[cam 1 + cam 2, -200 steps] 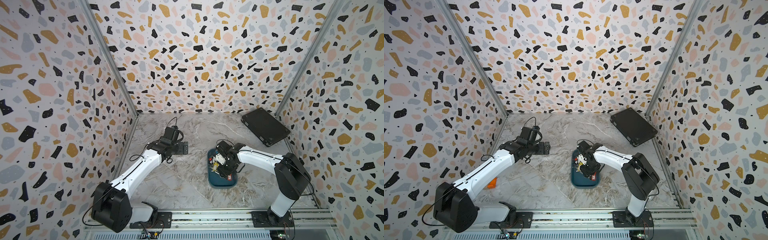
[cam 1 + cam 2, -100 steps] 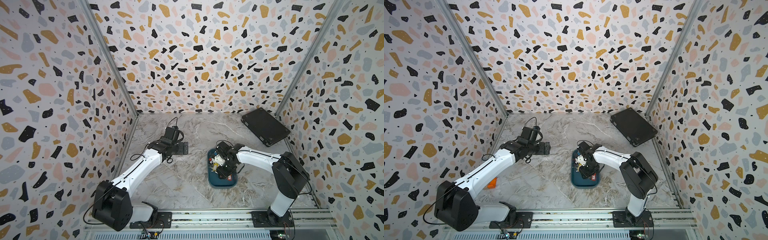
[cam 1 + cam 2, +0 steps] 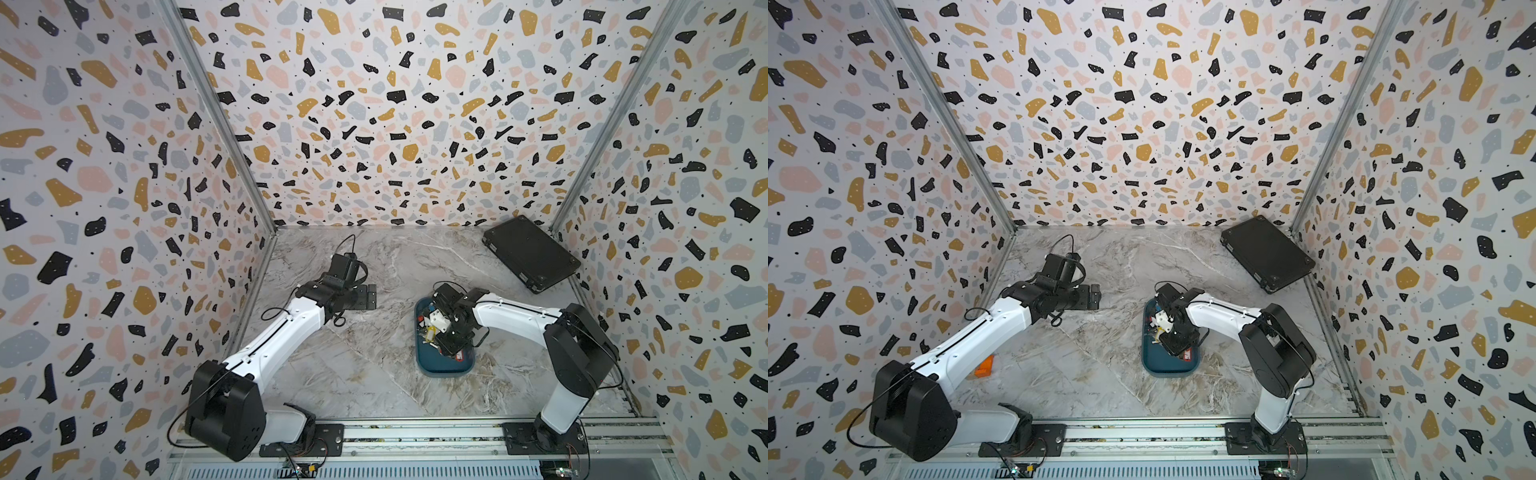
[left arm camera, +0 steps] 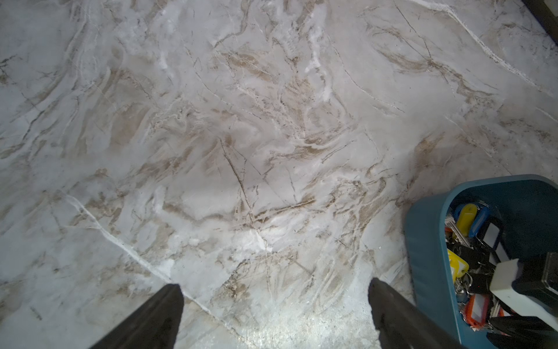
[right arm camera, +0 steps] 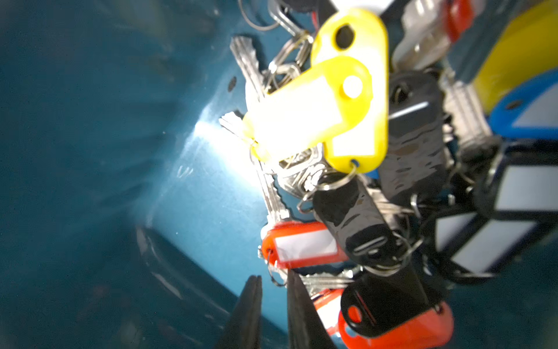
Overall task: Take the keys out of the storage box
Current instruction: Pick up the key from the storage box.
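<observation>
R gripper (image 5: 273, 302) is narrow, the red tag (image 5: 302, 244)'s ring (image 5: 273, 276) just ahead of its tips, among the keys (image 5: 299, 178) in the storage box (image 5: 90, 121); can't tell if caught. Pinch ring, lift slow. L gripper (image 4: 273, 284) is wide, idle.

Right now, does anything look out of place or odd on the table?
One thing: an orange tag lies alone on the table beside the left arm, far from the box, shown in a top view only. Otherwise the keys are heaped and tangled in the box; nothing looks spilled or damaged.
</observation>
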Controlling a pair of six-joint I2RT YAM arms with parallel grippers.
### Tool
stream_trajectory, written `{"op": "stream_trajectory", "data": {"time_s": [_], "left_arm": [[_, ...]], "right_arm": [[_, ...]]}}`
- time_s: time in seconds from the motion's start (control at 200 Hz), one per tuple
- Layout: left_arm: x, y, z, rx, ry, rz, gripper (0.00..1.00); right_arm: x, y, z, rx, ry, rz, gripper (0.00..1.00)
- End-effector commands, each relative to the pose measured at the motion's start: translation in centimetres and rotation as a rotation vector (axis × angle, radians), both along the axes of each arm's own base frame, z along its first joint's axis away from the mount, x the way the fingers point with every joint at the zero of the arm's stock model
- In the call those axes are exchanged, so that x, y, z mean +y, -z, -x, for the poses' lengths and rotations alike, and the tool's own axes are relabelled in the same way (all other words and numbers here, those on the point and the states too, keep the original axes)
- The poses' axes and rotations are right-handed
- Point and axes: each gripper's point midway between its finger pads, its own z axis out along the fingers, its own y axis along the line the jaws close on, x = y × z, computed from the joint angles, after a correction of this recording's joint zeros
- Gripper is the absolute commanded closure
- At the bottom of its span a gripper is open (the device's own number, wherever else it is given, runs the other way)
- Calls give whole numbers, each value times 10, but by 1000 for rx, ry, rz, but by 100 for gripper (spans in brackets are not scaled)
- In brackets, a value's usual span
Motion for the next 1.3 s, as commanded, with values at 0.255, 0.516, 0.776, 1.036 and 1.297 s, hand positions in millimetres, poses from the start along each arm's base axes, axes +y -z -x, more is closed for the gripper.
{"op": "stream_trajectory", "data": {"time_s": [0.255, 0.516, 0.776, 1.036, 1.297], "left_arm": [[-4, -12, -6, -29, 13, 4, 0], [-4, -13, -6, -33, 12, 3, 0], [-4, -16, -6, -39, 14, 7, 0], [-4, -18, -5, -45, 14, 9, 1], [-6, -20, -3, -48, 20, 21, 1]], "right_arm": [[3, 6, 2, 13, 2, -7, 70], [2, -13, 4, -6, 34, -37, 100], [-7, -78, 0, -126, 103, -98, 100], [-36, -136, -40, -283, 251, -93, 100], [-107, -134, -98, -337, 561, 23, 100]]}}
